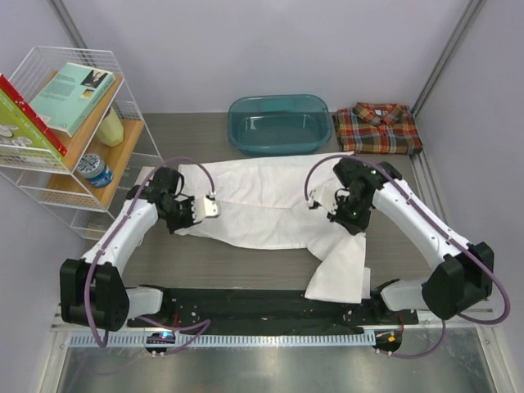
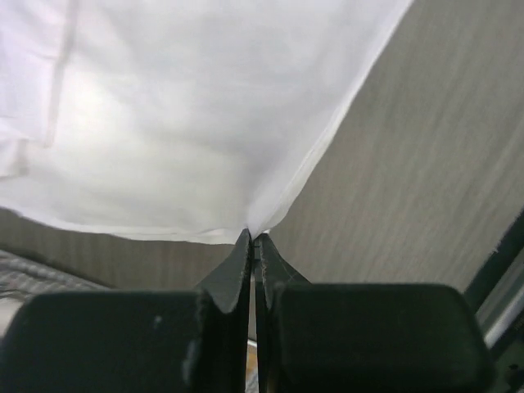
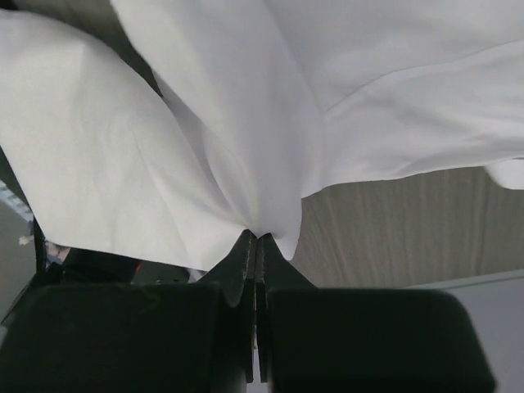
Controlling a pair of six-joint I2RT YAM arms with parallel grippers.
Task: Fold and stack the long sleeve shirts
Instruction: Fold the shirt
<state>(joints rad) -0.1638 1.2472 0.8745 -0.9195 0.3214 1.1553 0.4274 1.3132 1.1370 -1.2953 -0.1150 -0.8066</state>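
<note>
The left gripper (image 2: 254, 239) and right gripper (image 3: 258, 237) each pinch tight on opposite side edges of the white shirt (image 1: 262, 214), apparently to fold it evenly.

The white long-sleeve shirt (image 1: 262, 205) lay spread crosswise over the middle of the bench (image 1: 205, 262). It was rumpled, with one sleeve trailing toward the near edge on the right. Its left edge was nipped in the closed left pincer (image 2: 254, 239), and a bunched fold at its right was nipped in the closed right pincer (image 3: 256, 237). The red, orange and navy plaid shirt (image 1: 378, 128) sat folded in a neat rectangle, collar on top, at the far right of the bench, close behind the white shirt's right end.
</note>
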